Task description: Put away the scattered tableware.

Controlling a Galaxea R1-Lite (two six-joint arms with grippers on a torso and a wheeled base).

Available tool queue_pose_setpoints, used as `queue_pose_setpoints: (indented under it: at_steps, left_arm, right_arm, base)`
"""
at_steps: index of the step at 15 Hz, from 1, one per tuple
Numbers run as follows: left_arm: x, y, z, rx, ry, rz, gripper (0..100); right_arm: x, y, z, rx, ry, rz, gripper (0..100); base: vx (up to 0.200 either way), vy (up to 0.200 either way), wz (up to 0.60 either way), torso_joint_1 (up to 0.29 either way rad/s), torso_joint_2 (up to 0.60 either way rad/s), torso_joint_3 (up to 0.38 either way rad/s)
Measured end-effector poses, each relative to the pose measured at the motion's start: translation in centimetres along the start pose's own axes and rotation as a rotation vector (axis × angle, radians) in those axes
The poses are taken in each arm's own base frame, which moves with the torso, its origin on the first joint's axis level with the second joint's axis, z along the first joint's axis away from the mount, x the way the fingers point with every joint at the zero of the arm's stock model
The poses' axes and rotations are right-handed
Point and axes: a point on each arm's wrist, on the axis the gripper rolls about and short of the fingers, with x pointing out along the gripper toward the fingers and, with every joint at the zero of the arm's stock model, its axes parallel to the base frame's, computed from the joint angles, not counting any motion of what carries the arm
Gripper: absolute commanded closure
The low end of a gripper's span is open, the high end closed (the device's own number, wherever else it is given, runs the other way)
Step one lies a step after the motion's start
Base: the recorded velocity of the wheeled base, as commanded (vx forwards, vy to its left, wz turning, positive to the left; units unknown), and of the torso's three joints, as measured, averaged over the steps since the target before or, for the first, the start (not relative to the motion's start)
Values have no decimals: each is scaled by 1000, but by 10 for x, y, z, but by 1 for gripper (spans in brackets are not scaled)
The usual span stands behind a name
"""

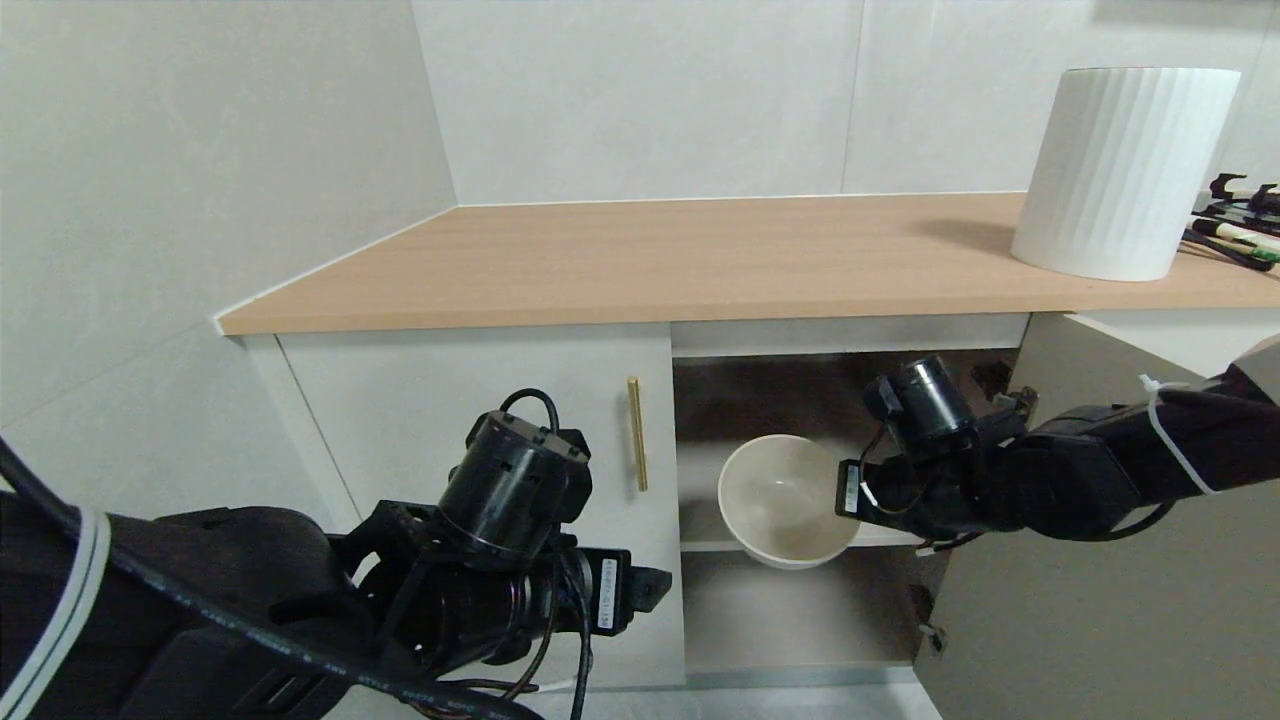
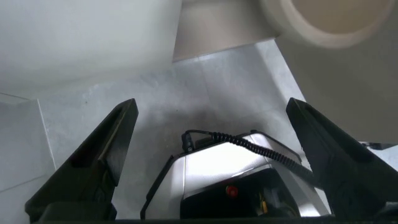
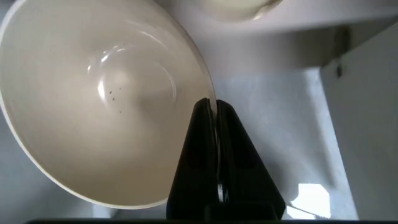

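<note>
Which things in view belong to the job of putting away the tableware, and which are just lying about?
Part of the job:
- bowl, held at its rim
- right gripper, jaws shut on that rim
- cabinet, its right door open, the bowl in front of the opening

Just lying about:
- ribbed white container on the countertop
- pens beside the container

One bowl (image 1: 786, 500): round, deep, cream-white, glossy, empty, with a few tiny dark specks inside. Hangs at the mouth of the open cabinet (image 1: 800, 395), level with the front edge of the shelf (image 1: 700, 545). Tilts steeply, opening turned up and out toward the head camera. Is pinched at the rim on its right side by the right gripper (image 3: 215, 112), one finger inside the wall, one outside.
</note>
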Motion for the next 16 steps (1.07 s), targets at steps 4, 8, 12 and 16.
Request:
queue_pose_setpoints:
  at_steps: [4, 8, 12, 16]
  left_arm:
    - [-2, 0, 1, -2, -5, -2, 0]
    - [-2, 0, 1, -3, -5, -2, 0]
    - [0, 1, 0, -2, 0, 0, 0]
    - [1, 0, 0, -1, 2, 1, 0]
  right_arm:
    - [42, -21, 15, 85, -137, -52, 100]
    - [84, -41, 22, 143, -154, -111, 100]
    - [109, -49, 32, 189, -171, -132, 100]
    - [125, -50, 34, 195, -175, -137, 100]
  base:
    - [0, 0, 0, 0, 0, 0]
    - [0, 0, 0, 0, 0, 0]
    - [0, 0, 0, 0, 0, 0]
    - [0, 0, 0, 0, 0, 0]
